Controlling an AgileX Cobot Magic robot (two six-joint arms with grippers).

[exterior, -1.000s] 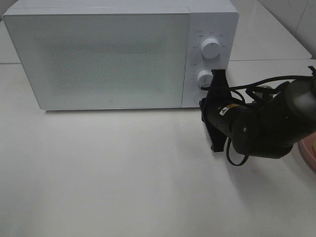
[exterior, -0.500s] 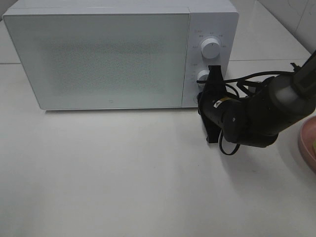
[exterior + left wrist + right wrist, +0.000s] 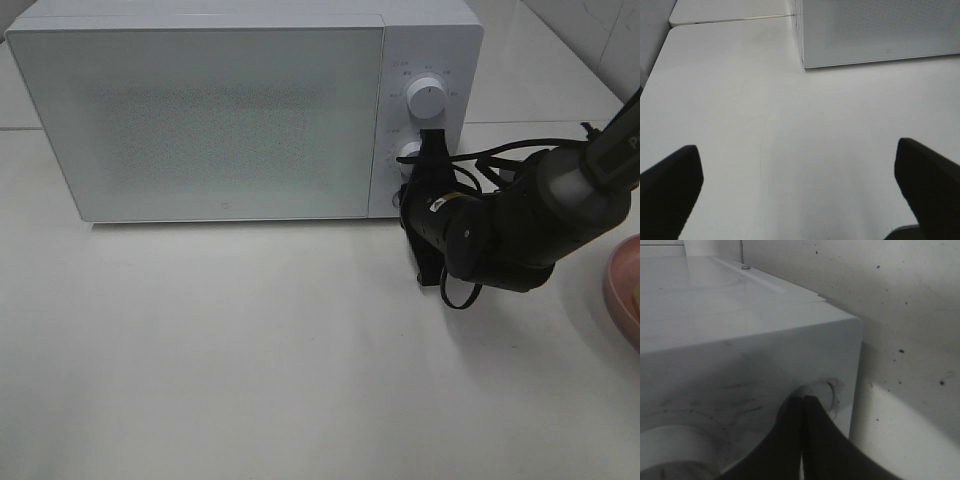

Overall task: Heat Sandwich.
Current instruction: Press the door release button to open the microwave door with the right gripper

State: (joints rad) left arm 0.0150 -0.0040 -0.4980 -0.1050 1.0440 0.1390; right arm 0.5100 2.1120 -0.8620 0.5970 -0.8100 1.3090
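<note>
The white microwave (image 3: 220,110) stands at the back of the table with its door closed. My right gripper (image 3: 405,200) is shut, and its fingertips meet the round button (image 3: 829,392) at the bottom of the control panel, below the two knobs (image 3: 428,98). The right wrist view shows my right gripper (image 3: 802,400) with both black fingers pressed together against that button. Over bare table in front of the microwave's left corner (image 3: 805,60), my left gripper (image 3: 800,187) is open and holds nothing. The sandwich is out of view.
The rim of a pink plate (image 3: 625,290) shows at the right edge of the table. Black cables loop beside the right arm (image 3: 520,225). A tiled wall stands behind the microwave.
My right gripper has moved left and a little toward the microwave, bringing its shut fingertips onto the bottom button of the panel. The left gripper has not moved.
</note>
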